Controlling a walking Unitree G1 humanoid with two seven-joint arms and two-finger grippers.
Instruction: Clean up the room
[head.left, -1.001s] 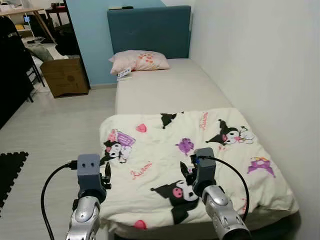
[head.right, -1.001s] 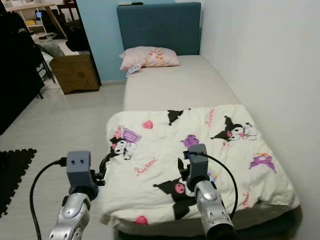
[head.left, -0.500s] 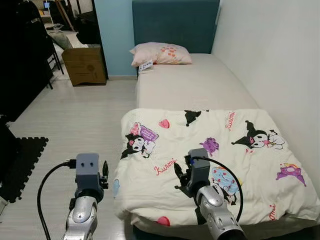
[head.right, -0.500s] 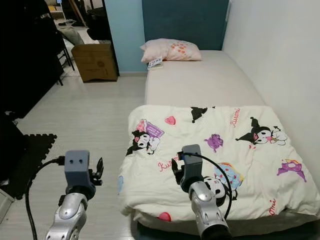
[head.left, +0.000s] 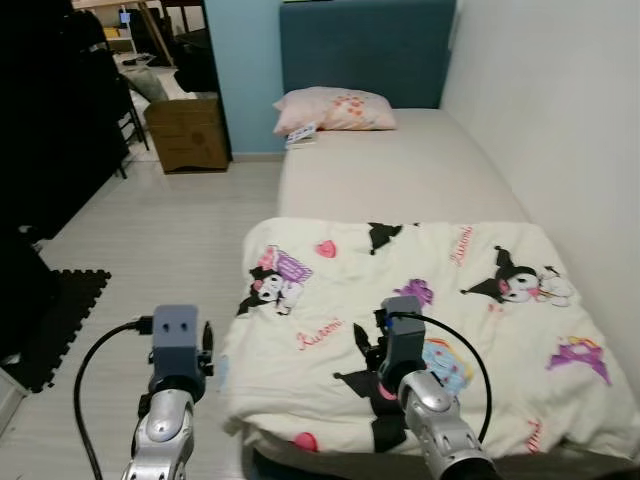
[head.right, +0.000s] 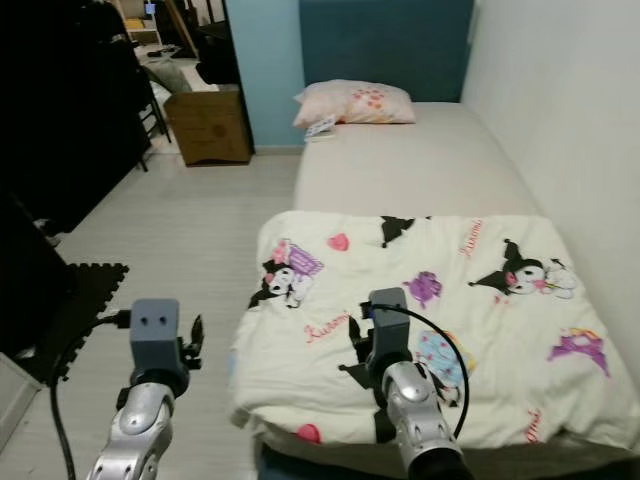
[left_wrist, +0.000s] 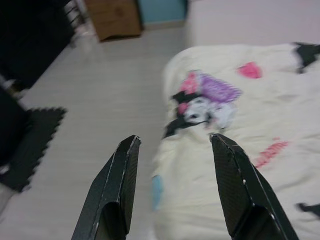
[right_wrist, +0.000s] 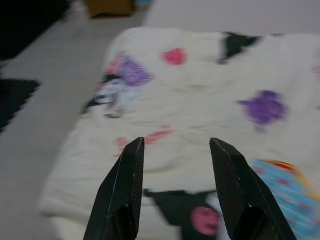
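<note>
Bed (head.left: 400, 175) along the right wall with a blue headboard (head.left: 365, 50); a pink pillow (head.left: 335, 108) lies at its head, and a cream cartoon-print blanket (head.left: 420, 320) is spread nearly flat over the foot half, its left edge hanging over the side. Left gripper (left_wrist: 172, 142): released, fingers apart, held over the floor (head.left: 150, 240) just beside the blanket's edge. Right gripper (right_wrist: 175, 145): released, fingers apart, held above the blanket; a cardboard box (head.left: 188, 133) stands on the floor near the headboard.

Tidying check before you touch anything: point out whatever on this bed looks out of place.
The cartoon-print blanket lies spread over the foot half of the bed, its near left corner rumpled, leaving the mattress bare. A small printed item sits beside the pillow.
</note>
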